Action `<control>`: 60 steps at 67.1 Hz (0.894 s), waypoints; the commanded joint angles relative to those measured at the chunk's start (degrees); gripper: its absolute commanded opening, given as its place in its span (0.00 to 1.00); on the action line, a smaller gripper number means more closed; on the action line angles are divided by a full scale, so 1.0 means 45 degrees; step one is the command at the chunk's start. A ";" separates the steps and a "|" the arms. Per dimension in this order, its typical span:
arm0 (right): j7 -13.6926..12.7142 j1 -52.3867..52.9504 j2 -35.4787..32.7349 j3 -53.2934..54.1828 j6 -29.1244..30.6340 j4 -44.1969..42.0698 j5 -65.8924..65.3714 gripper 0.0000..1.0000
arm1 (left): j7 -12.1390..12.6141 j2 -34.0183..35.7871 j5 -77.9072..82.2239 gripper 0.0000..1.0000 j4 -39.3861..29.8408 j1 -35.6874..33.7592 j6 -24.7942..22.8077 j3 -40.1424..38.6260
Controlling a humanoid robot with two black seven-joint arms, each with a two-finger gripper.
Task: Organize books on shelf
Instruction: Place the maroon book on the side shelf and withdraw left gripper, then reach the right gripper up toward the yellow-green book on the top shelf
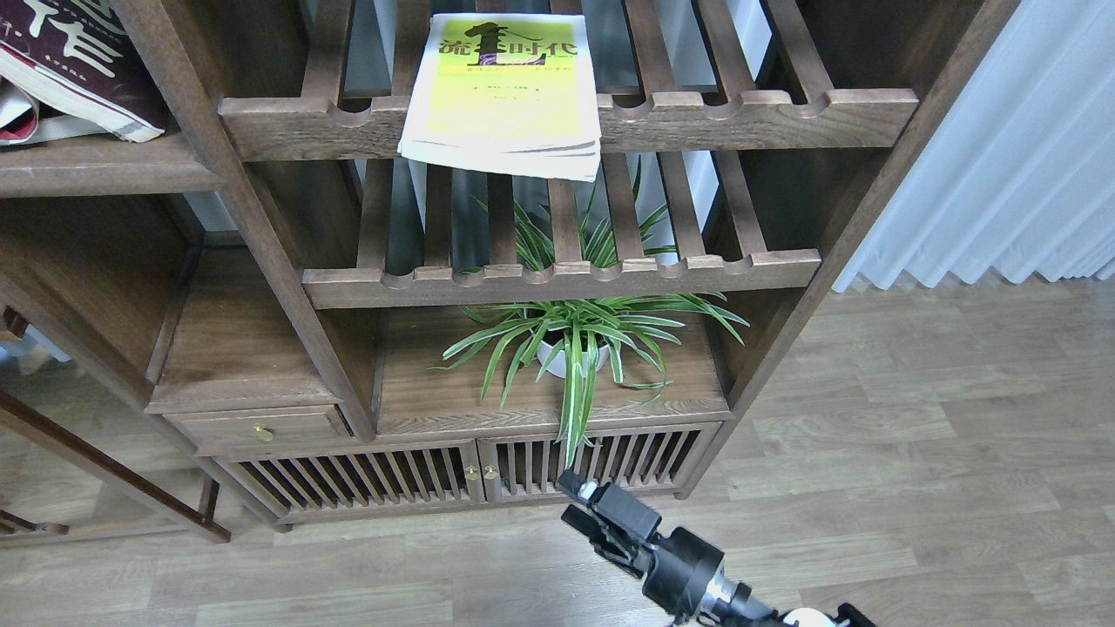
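Observation:
The large yellow-green book [505,91] lies flat on the upper slatted rack [740,117], its lower edge hanging over the notched front rail. The thick maroon book [78,52] with cream characters rests tilted at the far top left on the solid dark shelf board [104,165], partly cut off by the frame. Something white and red [16,117] shows under it; I cannot tell what it is. No white "300" book can be made out. My right gripper [585,505] is low, in front of the cabinet doors and far below the books, holding nothing. My left gripper is out of view.
A second slatted rack [557,279] sits below the first. A potted spider plant [575,348] stands on the board under it, leaves hanging over the slatted doors [366,479]. A small drawer [261,428] is at the left. White curtains [1002,139] hang at the right over the wood floor.

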 commanded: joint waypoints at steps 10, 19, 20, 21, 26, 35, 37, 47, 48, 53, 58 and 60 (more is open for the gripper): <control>0.0001 0.0264 -0.0001 0.0410 0.0000 0.1278 0.0006 1.00 | -0.3069 -0.1381 -0.1673 0.99 -0.0323 0.2570 0.0001 0.0427; 0.0001 0.0577 -0.0001 0.0937 0.0000 0.1844 0.0006 1.00 | -0.3108 -0.2690 -0.3491 0.99 -0.0245 0.3547 0.0001 0.0369; 0.0001 0.0635 -0.0001 0.1015 0.0000 0.1960 0.0006 1.00 | -0.3108 -0.2922 -0.3743 0.99 -0.0226 0.3702 0.0001 0.0330; 0.0001 0.0674 -0.0001 0.1054 0.0000 0.2020 -0.0014 1.00 | -0.3108 -0.3021 -0.3842 0.99 -0.0206 0.3781 0.0001 0.0291; 0.0001 0.1260 -0.0001 0.1289 -0.0264 0.2761 -0.0053 0.99 | -0.3108 -0.4349 -0.4546 0.99 -0.0011 0.5089 0.0001 -0.0372; 0.0001 0.2080 -0.0001 0.1270 -0.1768 0.3485 -0.0189 0.99 | -0.3088 -0.6439 -0.4625 0.98 0.1257 0.7471 0.0001 -0.2696; 0.0001 0.2295 -0.0001 0.1270 -0.2100 0.3602 -0.0287 0.99 | -0.3050 -0.7161 -0.4586 0.98 0.1726 0.8252 0.0001 -0.3711; 0.0001 0.2920 -0.0001 0.1289 -0.2843 0.3934 -0.0951 0.99 | -0.2738 -0.9173 -0.4059 0.99 0.2860 1.0694 0.0001 -0.6798; 0.0001 0.3017 -0.0001 0.1289 -0.2959 0.4012 -0.0990 0.99 | -0.2660 -0.9349 -0.3865 0.99 0.2918 1.0947 0.0001 -0.7051; 0.0001 0.3330 -0.0001 0.1289 -0.3506 0.4246 -0.1010 0.99 | -0.2639 -0.9759 -0.3531 0.99 0.3016 1.1359 0.0001 -0.7327; 0.0001 0.3721 -0.0001 0.1309 -0.4014 0.4403 -0.1010 0.99 | -0.2639 -1.0131 -0.3492 0.99 0.3094 1.1457 0.0001 -0.7385; 0.0001 0.3974 -0.0001 0.1309 -0.4248 0.4442 -0.1010 0.99 | -0.2639 -1.0326 -0.3511 0.99 0.3192 1.1516 0.0001 -0.7483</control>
